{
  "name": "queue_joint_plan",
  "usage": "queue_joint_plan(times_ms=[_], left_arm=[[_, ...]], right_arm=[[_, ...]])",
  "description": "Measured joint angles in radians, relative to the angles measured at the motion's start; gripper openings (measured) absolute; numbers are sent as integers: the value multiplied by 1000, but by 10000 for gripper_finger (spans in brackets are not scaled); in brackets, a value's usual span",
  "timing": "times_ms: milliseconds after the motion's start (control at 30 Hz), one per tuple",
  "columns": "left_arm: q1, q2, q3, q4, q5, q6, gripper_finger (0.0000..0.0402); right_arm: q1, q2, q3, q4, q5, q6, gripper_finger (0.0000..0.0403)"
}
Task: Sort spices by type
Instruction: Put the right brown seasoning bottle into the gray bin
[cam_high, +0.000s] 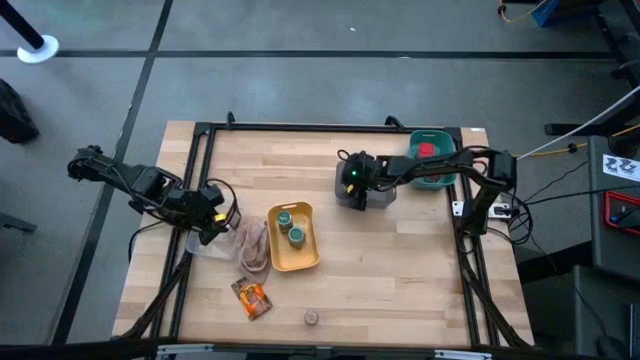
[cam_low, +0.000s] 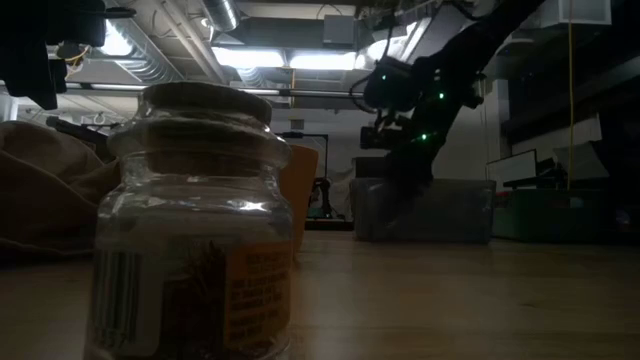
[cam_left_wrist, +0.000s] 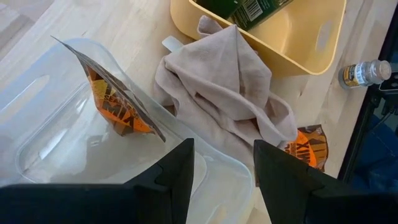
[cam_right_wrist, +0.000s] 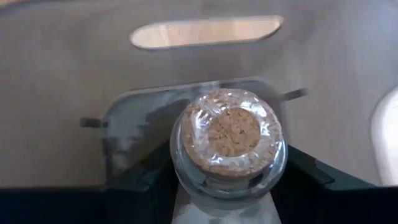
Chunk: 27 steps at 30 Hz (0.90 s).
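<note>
Cork-lidded jar (cam_right_wrist: 229, 140) clamped in right gripper (cam_right_wrist: 227, 186) over grey tray (cam_right_wrist: 74, 93), left gripper (cam_left_wrist: 224, 168) apart above sachet (cam_left_wrist: 115, 106).

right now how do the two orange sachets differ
One orange sachet stands tilted inside the clear tray, under the open left gripper; the other sachet lies flat on the bare table, beyond the beige cloth. Both share the same orange print.

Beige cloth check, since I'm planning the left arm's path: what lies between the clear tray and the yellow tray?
The crumpled beige cloth lies between the clear tray and the yellow tray, per left wrist view.
</note>
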Motion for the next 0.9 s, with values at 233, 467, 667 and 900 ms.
queue_joint_plan(times_ms=[233, 467, 667, 900], left_arm=[[0, 0, 0, 0, 0, -1, 150], [0, 0, 0, 0, 0, -2, 150], [0, 0, 0, 0, 0, -3, 150], [0, 0, 0, 1, 0, -3, 150]], right_arm=[[1, 11, 0, 4, -8, 0, 214], [1, 11, 0, 3, -1, -1, 228], [1, 11, 1, 2, 0, -2, 217], [1, 2, 34, -42, 42, -5, 216]])
